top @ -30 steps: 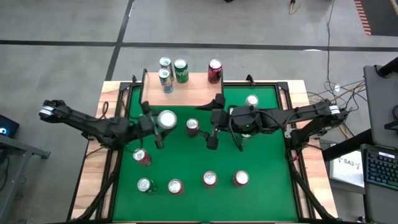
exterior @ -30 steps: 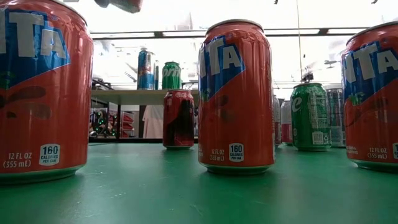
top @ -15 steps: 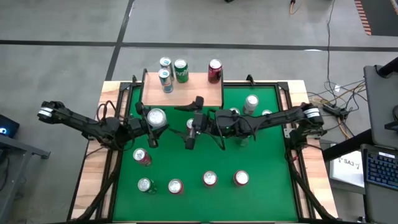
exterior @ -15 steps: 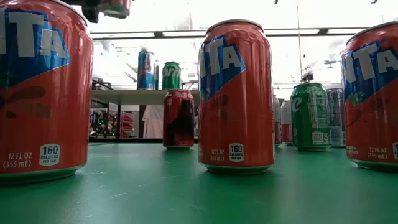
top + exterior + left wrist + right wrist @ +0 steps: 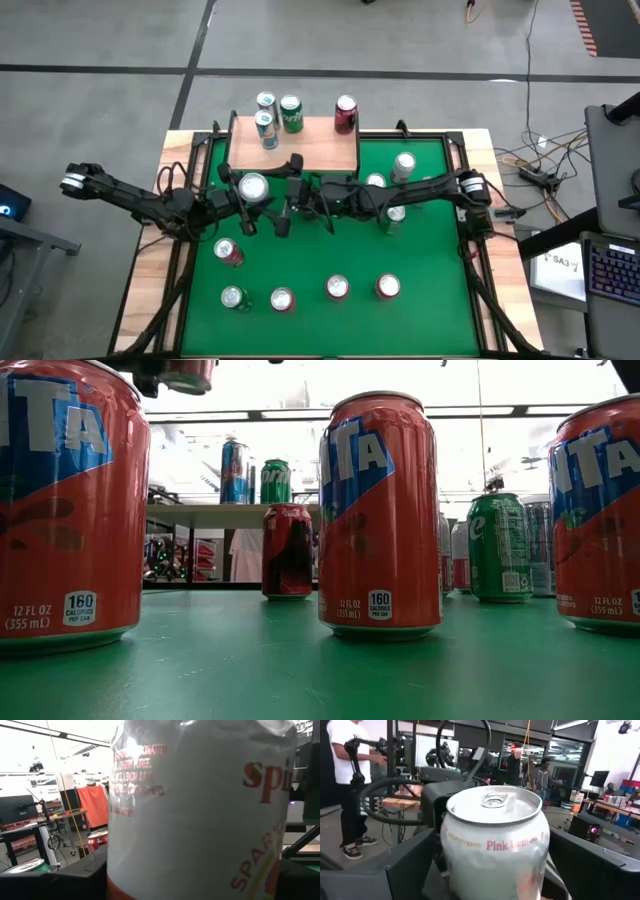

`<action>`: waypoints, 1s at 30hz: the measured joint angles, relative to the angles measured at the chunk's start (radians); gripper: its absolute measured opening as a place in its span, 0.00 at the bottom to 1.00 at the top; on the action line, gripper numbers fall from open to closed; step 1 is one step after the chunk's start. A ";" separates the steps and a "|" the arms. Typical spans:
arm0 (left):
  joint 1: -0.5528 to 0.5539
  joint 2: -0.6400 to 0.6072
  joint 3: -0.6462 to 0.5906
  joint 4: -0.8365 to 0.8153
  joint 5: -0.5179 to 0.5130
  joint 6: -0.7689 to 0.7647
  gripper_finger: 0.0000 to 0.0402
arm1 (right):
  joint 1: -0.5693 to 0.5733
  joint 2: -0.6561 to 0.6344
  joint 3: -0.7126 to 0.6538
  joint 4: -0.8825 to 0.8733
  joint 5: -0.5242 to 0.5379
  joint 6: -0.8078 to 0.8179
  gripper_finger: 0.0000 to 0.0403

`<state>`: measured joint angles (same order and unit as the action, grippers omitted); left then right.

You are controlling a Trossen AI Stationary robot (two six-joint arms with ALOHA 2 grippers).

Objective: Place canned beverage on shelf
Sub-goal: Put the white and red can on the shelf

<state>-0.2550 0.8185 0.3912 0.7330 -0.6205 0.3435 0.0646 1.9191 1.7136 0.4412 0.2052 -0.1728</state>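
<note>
My left gripper (image 5: 247, 190) is shut on a white can (image 5: 252, 186) with red lettering, held upright above the green table, left of centre. Its lower end shows at the top of the low view (image 5: 188, 374). My right gripper (image 5: 287, 195) reaches in from the table's right and is wide open. Its fingers (image 5: 395, 865) stand on either side of the same can (image 5: 492, 845) without touching it. The light-wood shelf (image 5: 310, 148) stands at the table's far edge with a blue can (image 5: 266, 128), a green can (image 5: 291, 113) and a dark red can (image 5: 345, 113) on it. My left gripper pinches the white can's side wall (image 5: 120, 870) between its two fingers (image 5: 60, 882). The fingers come level from the table's left. The can sits upright in the hold, top up, lifted clear of the table.
Several cans stand on the green table: a row near the front edge (image 5: 337, 288), a red one (image 5: 228, 252) at front left, and silver and green ones (image 5: 403, 165) at the right. Large orange cans (image 5: 380, 510) stand close in the low view. People stand in the room beyond.
My right gripper has travelled toward the table's left, staying wide open, up to the white can. My left gripper has shifted a little toward the table's left with the can, which stays upright and lifted.
</note>
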 joint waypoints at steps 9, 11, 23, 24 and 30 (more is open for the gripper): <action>0.001 0.000 0.000 0.000 0.001 0.006 0.67 | -0.008 0.087 0.137 -0.069 0.006 0.010 0.82; 0.001 -0.001 0.000 0.001 -0.001 0.005 0.70 | -0.008 0.095 0.152 -0.073 0.010 0.004 0.74; 0.001 -0.025 0.002 -0.015 -0.039 0.065 0.82 | -0.026 0.083 0.178 -0.115 0.004 0.021 0.69; 0.001 -0.028 0.002 -0.018 -0.041 0.066 0.82 | -0.029 0.081 0.181 -0.115 0.003 0.024 0.69; 0.001 -0.058 0.002 -0.050 -0.049 0.066 0.84 | -0.039 0.070 0.194 -0.122 0.004 0.032 0.69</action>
<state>-0.2539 0.7601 0.3927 0.6827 -0.6693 0.4094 0.0254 1.9890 1.9076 0.3191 0.2090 -0.1410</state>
